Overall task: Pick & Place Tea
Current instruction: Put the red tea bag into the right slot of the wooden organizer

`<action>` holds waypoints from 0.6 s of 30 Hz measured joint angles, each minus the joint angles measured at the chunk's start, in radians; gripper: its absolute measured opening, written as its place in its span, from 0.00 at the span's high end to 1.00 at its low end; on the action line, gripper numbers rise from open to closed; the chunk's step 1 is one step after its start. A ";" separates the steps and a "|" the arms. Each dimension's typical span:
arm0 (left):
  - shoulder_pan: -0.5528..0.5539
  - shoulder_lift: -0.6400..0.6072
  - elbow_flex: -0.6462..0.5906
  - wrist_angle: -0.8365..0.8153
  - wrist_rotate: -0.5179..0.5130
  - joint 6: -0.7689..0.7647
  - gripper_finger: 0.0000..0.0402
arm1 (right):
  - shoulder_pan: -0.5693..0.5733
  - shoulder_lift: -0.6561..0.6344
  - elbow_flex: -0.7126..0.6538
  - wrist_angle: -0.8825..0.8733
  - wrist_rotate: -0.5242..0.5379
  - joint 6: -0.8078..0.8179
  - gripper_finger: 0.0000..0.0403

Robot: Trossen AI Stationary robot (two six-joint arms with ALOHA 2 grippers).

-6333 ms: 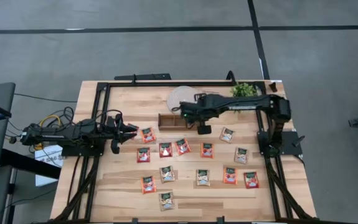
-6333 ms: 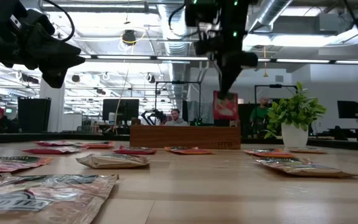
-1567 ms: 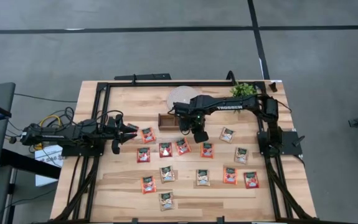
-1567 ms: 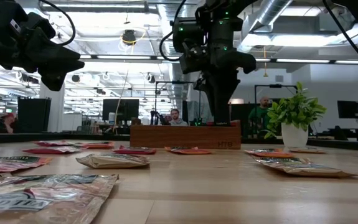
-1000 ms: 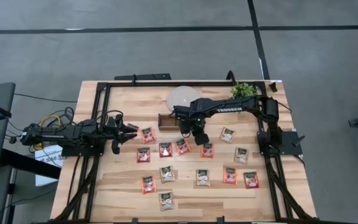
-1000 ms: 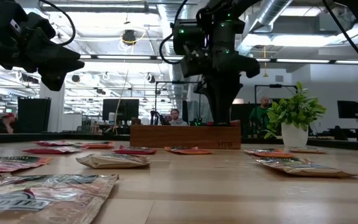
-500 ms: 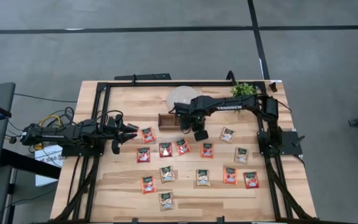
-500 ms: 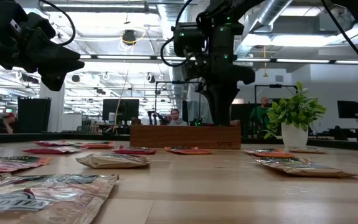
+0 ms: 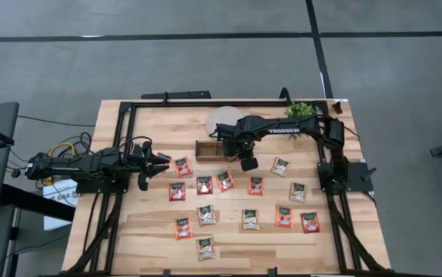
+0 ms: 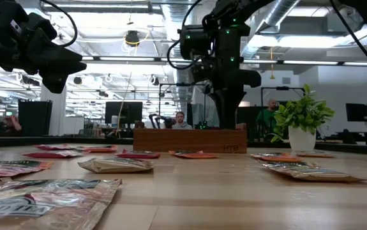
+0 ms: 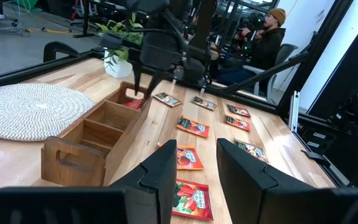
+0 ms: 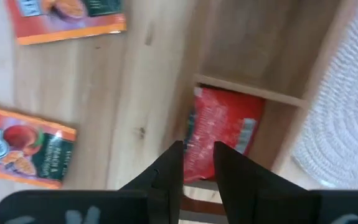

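A red tea sachet [image 12: 223, 134] lies in the end compartment of the wooden tray [image 9: 207, 148] nearest the bench's right side, and the right gripper [image 12: 197, 163] hangs just above that compartment with its fingers narrowly apart and nothing between them, so the placing step looks finished here (the sachet seems to rest inside the compartment, clear of the fingers). The next move, as I judge it, calls for lifting clear of the tray wall and reaching toward the bench's front for another of the loose sachets [image 9: 225, 181], about 13 of which lie scattered flat across the middle and front of the bench, some red-orange, some pale tan. They lie thin and flush on the wood, so the fingers would need to get down at an edge. The left gripper [image 11: 197, 163] waits near the bench's left edge, its fingers moderately apart and holding nothing. The woven white disc [image 9: 221, 119] and a small potted plant [image 9: 301, 111] stand near the far edge; neither blocks the way to the sachets
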 joint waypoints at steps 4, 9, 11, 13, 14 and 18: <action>0.000 0.000 0.000 0.000 0.000 0.000 0.74 | 0.018 0.001 0.000 0.001 -0.004 -0.033 0.80; 0.000 0.000 0.000 0.000 0.000 0.000 0.74 | 0.015 0.006 0.000 0.013 -0.003 -0.031 0.80; 0.000 0.000 0.000 0.000 0.000 0.000 0.74 | 0.008 0.006 0.000 0.013 -0.004 -0.031 0.80; 0.000 0.000 0.000 0.000 0.000 0.000 0.74 | 0.001 0.006 0.000 0.013 -0.005 -0.031 0.80; 0.000 0.000 0.000 0.000 0.000 0.000 0.74 | -0.002 0.006 0.000 0.013 -0.009 -0.032 0.80; 0.000 0.000 0.000 0.000 0.000 0.000 0.74 | -0.008 0.006 0.000 0.014 -0.042 -0.037 0.80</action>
